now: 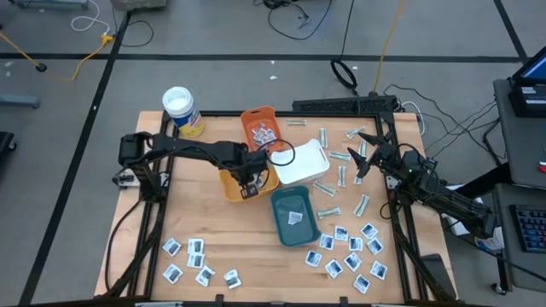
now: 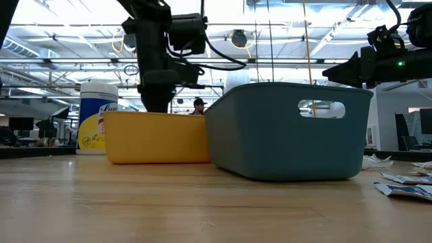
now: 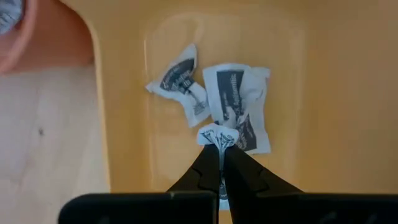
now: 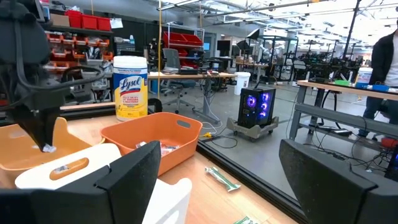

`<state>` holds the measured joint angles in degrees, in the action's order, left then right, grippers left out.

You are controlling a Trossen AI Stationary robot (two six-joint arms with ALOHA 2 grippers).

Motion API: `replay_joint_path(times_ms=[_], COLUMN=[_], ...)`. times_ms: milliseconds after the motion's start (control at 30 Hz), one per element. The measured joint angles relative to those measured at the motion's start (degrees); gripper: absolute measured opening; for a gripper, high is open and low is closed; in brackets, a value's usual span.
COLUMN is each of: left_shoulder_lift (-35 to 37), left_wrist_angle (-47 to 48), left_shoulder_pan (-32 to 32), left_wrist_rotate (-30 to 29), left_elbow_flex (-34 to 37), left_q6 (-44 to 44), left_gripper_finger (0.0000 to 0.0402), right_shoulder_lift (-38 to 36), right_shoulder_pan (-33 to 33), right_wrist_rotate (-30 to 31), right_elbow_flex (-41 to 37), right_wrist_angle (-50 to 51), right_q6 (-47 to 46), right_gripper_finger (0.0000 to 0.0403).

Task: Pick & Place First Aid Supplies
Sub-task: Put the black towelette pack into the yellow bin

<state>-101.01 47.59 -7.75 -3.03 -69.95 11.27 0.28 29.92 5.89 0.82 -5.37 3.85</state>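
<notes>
My left gripper (image 1: 249,190) points down into the yellow tray (image 1: 232,184) and is shut on a small white sachet with dark print (image 3: 217,134). Two more such sachets (image 3: 180,84) (image 3: 241,106) lie flat on the tray floor below it. Other first aid supplies lie on the table: square sachets at the near left (image 1: 196,258) and near right (image 1: 350,251), and narrow pale strips (image 1: 341,156) at the far right. My right gripper (image 1: 365,155) waits open and level over the table's right side, with nothing between its fingers (image 4: 130,180). My left gripper pinches the sachet by its upper edge (image 3: 217,138) between its two fingertips, which come from above and point down. The sachet is crumpled and hangs below the fingers over the tray floor. Whether it touches the sachet lying beneath cannot be told.
An orange tray (image 1: 260,128) with packets stands beyond the yellow one, a white tray (image 1: 300,164) to its right, and a teal tray (image 1: 294,217) holding one sachet in front. A white-lidded canister (image 1: 182,111) stands at the far left.
</notes>
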Motion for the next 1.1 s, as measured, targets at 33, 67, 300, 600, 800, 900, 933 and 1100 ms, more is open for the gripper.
replay_joint_path(times_ms=[33, 67, 300, 600, 800, 900, 933, 1100], left_shoulder_lift=[0.0, 0.0, 0.0, 0.3, 0.3, 0.3, 0.3, 0.3], left_wrist_angle=[0.0, 0.0, 0.4, 4.9, 12.6, 16.1, 17.0, 20.2], left_shoulder_pan=[0.0, 0.0, 0.0, 0.0, 0.0, 0.1, 0.2, 3.0], left_wrist_rotate=[0.0, 0.0, 0.0, 0.8, 2.4, 4.4, 4.8, 4.9], left_elbow_flex=[0.1, 0.1, 0.1, -2.4, -8.3, -11.0, -11.9, -15.0], left_q6=[0.1, 0.1, 1.3, 0.3, -2.3, -2.2, -2.1, -2.1], left_gripper_finger=[0.0005, 0.0009, 0.0104, 0.0262, 0.0294, 0.0294, 0.0293, 0.0280], right_shoulder_lift=[0.0, 0.0, 0.0, 0.0, 0.0, 0.0, 0.0, 0.0], right_shoulder_pan=[0.0, 0.0, 0.0, 0.0, 0.0, 0.0, 0.0, 0.0], right_wrist_rotate=[0.0, 0.0, 0.0, 0.0, 0.0, 0.0, 0.0, 0.0], right_elbow_flex=[0.0, 0.0, 0.0, 0.0, 0.0, 0.0, 0.0, 0.0], right_wrist_angle=[0.0, 0.0, 0.0, 0.0, 0.0, 0.0, 0.0, 0.0], right_q6=[0.0, 0.0, 0.0, 0.0, 0.0, 0.0, 0.0, 0.0], right_gripper_finger=[0.0322, 0.0322, 0.0322, 0.0322, 0.0322, 0.0322, 0.0322, 0.0322])
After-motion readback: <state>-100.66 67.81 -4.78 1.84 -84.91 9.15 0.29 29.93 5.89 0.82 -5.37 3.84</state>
